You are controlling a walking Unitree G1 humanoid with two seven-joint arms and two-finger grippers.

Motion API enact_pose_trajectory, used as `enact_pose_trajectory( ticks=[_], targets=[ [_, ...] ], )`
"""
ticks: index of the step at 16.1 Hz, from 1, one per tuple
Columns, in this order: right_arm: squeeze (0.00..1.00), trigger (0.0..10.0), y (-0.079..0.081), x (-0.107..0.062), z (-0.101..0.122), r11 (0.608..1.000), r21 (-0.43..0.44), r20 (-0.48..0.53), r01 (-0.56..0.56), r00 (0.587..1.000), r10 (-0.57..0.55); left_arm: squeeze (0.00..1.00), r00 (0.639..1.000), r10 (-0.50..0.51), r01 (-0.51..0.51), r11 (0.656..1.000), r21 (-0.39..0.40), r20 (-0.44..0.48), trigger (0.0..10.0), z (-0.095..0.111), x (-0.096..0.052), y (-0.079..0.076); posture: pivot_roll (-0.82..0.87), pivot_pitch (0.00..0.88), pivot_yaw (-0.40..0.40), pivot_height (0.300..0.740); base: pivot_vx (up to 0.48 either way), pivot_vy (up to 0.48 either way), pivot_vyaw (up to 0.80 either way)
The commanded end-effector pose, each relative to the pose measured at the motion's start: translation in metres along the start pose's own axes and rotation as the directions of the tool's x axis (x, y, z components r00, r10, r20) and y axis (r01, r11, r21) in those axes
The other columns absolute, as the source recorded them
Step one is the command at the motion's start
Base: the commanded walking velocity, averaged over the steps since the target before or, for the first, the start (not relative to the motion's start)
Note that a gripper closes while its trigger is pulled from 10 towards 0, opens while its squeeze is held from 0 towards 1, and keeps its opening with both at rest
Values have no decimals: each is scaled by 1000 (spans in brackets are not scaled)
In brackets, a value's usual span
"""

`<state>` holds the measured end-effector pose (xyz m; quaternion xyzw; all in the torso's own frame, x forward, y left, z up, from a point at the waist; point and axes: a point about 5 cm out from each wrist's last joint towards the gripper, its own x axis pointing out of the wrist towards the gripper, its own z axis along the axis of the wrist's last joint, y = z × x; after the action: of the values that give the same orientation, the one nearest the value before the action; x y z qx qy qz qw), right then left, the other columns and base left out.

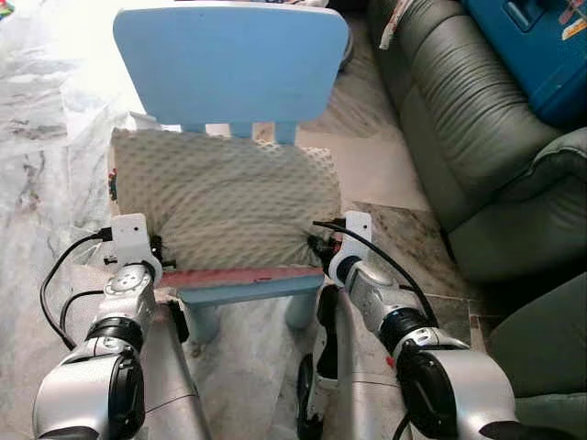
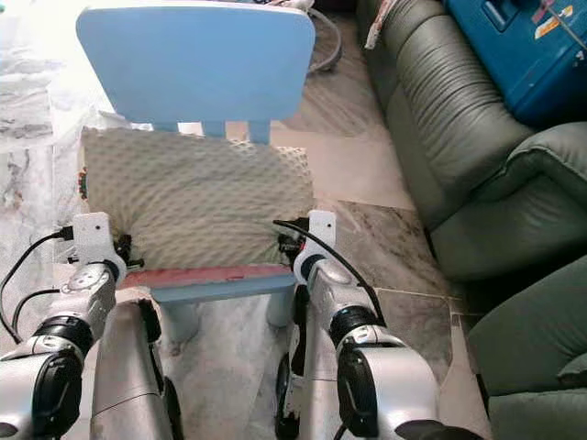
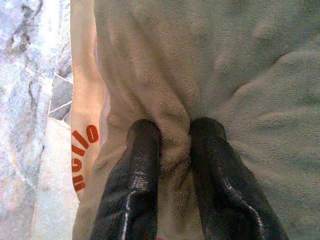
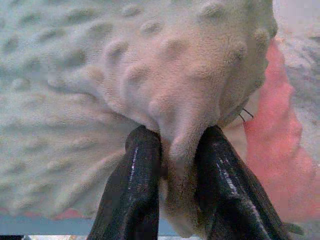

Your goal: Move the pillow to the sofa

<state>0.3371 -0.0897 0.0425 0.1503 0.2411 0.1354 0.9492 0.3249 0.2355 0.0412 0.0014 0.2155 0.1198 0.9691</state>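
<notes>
A cream, bumpy pillow (image 1: 225, 197) lies on the seat of a small light-blue chair (image 1: 229, 60), leaning against its backrest. My left gripper (image 1: 154, 246) pinches the pillow's near left corner; its two black fingers (image 3: 132, 180) are shut on a fold of the fabric. My right gripper (image 1: 316, 246) holds the near right corner the same way, fingers (image 4: 137, 185) shut on a bunched bit of pillow (image 4: 150, 85). The grey-green sofa (image 1: 468, 137) stands to the right of the chair.
A blue case (image 1: 537, 41) lies on the sofa seat at the top right. A second grey-green cushion or armrest (image 1: 541, 367) sits at the lower right. Marble floor (image 1: 46, 165) surrounds the chair. A red-edged mat (image 1: 238, 274) lies under the pillow.
</notes>
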Motion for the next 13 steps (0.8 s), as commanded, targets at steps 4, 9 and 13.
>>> enact_pose_trajectory(
  ticks=[4,9,13],
  targets=[
    [0,0,-9,0,5,999,-19,-15,35,999,-35,0,997,-48,50,998,35,-63,0,-10,-1,-15,36,91,-178,488,0,0,0],
    [0,0,-13,1,35,998,-32,65,58,996,-56,0,998,-63,62,997,50,23,0,24,6,-18,46,0,-170,488,0,0,0],
    [0,0,-12,0,55,969,-243,81,-41,995,63,0,991,-32,28,999,29,132,0,55,10,-2,46,0,-142,488,0,0,0]
  ],
)
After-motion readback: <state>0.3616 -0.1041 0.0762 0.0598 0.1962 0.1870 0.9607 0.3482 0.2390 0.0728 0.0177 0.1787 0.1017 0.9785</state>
